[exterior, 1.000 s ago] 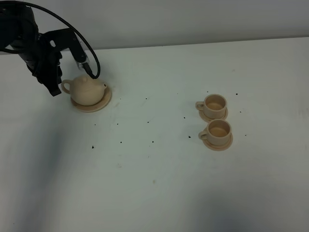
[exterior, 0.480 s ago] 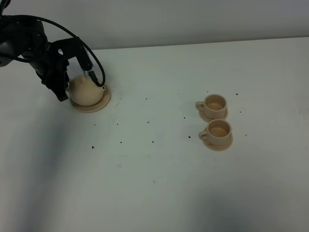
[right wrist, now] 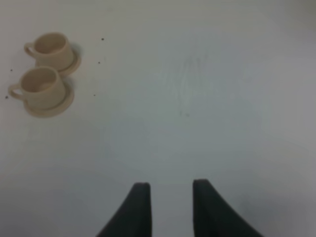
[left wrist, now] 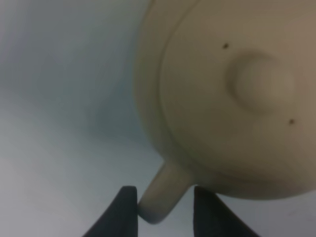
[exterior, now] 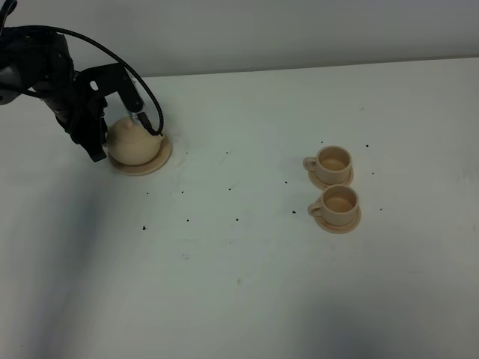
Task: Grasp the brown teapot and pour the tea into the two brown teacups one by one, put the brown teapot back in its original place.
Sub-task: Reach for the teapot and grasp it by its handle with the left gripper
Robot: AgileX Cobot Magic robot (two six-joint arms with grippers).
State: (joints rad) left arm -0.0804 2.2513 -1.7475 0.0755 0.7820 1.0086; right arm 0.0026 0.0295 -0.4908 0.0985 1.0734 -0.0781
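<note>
Here, by view.

Exterior high: the brown teapot point(exterior: 136, 142) sits on its wide saucer point(exterior: 162, 158) at the far left of the surface point(exterior: 247, 284), near the back edge. The left gripper point(exterior: 96, 142) stands hard against the pot's left side, and a black cable point(exterior: 112, 60) arches above. The two brown teacups point(exterior: 334, 161) point(exterior: 340, 200) rest on small saucers right of centre, one just in front of the other, well apart from the pot. The stretch between is bare but for dark specks point(exterior: 187, 220). The front half of the surface is open.

Left wrist: the teapot point(left wrist: 217, 113), with its lid knob point(left wrist: 261, 81), fills the upper right of the view. The left gripper point(left wrist: 165, 193) has its fingers point(left wrist: 123, 213) spread around the handle point(left wrist: 159, 197). One finger touches it and the other stands a slim gap off.

Right wrist: the right gripper point(right wrist: 170, 186) has its fingers point(right wrist: 136, 210) spread, with nothing between them, above bare surface point(right wrist: 207, 98). Both teacups point(right wrist: 49, 49) point(right wrist: 40, 89) sit well ahead, with clear room around them.
</note>
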